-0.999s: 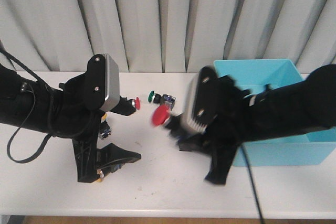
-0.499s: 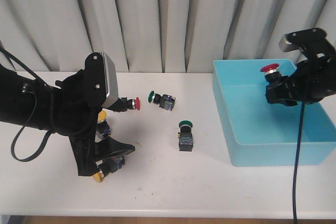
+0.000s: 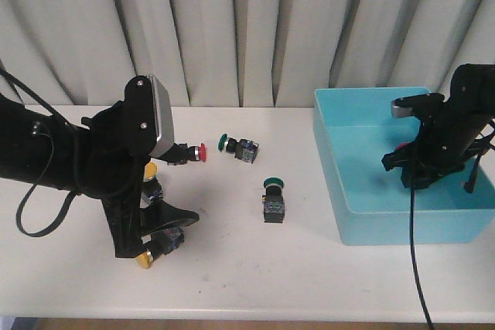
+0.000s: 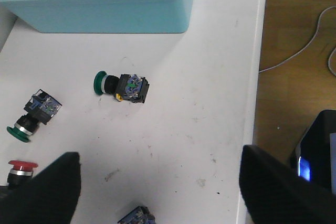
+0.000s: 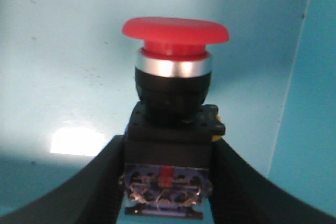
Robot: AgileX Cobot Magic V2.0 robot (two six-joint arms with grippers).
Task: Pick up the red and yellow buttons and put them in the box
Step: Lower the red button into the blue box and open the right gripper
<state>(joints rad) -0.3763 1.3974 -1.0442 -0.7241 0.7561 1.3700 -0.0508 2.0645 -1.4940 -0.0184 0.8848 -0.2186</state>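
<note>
My right gripper (image 5: 168,184) is shut on a red button (image 5: 173,93), cap pointing away from the wrist, black body between the jaws. It hangs low inside the turquoise box (image 3: 402,226), where the right gripper (image 3: 410,169) hides most of it. My left gripper (image 3: 158,237) stands open over the table's left side. A yellow button (image 3: 147,256) lies between its fingers, untouched; in the left wrist view only that button's body (image 4: 135,217) shows. A second yellow button (image 3: 151,169) sits half hidden under the left arm. Another red button (image 3: 197,152) lies just past the arm.
Two green-capped buttons lie mid-table, one (image 3: 236,144) near the back and one (image 3: 272,200) nearer the box. The left wrist view shows both (image 4: 121,85) (image 4: 34,114), the box wall (image 4: 105,9) and the table's front edge (image 4: 252,129).
My right arm carried the red button from mid-table over to the box and has now lowered it inside. The left arm shifted slightly and then held still.
</note>
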